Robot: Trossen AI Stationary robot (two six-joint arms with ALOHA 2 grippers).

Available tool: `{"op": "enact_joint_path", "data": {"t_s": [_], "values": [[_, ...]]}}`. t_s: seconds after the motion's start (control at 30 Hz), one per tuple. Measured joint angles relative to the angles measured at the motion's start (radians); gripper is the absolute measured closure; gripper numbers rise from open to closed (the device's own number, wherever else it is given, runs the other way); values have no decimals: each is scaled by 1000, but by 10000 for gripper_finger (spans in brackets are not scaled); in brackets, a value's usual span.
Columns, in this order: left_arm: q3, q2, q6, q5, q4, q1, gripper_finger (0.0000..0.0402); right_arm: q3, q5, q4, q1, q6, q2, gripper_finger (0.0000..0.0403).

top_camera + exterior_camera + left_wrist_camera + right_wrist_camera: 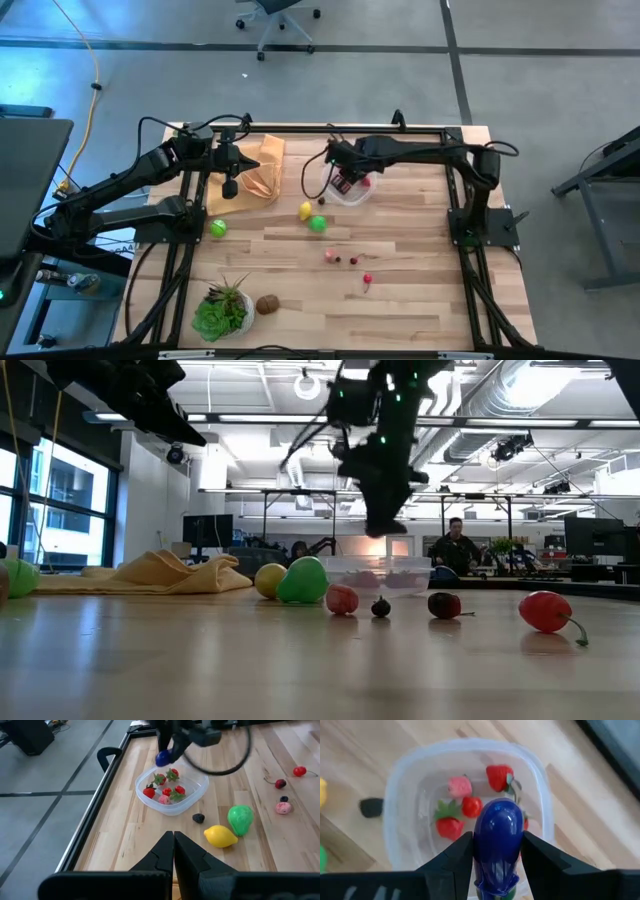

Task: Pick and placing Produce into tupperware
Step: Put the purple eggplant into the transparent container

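Observation:
The tupperware [352, 192] is a clear tub at the table's far middle, holding several red strawberries and a pink piece [459, 786]. My right gripper [497, 870] hangs straight above the tub [470, 800], shut on a glossy blue-purple produce piece [497, 835], which also shows in the left wrist view [163, 757]. My left gripper [173, 851] is shut and empty; it waits at the far left over the tan-orange cloth [258, 170]. A yellow lemon [305, 210], a green piece [318, 224] and a small black piece [198, 818] lie on the table near the tub. My right gripper pinches the blue-purple piece between its two fingers, one on each long side [478, 851]. The fingers point steeply down and lie along the piece, whose rounded end sticks out past the fingertips. The piece is lifted clear, hanging above the tub's inside.
A green ball [217, 228] lies at the left, small pink, dark and red pieces [345, 262] near the middle, a brown piece [267, 304] by the potted plant [222, 312] at the near left. The tabletop to the right of the tub and these pieces is bare wood.

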State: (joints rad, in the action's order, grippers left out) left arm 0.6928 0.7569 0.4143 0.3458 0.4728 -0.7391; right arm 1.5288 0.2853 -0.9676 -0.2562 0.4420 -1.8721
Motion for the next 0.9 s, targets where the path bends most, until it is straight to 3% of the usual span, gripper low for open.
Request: {"op": "enact_joint_path", "data": {"t_s": [0.37, 0.9], "values": [[0, 0, 0, 0, 0, 0, 399, -199, -144, 300, -102, -58, 0, 263], [0, 0, 0, 0, 0, 0, 399, -257, -173, 376, -111, -77, 0, 235]]}}
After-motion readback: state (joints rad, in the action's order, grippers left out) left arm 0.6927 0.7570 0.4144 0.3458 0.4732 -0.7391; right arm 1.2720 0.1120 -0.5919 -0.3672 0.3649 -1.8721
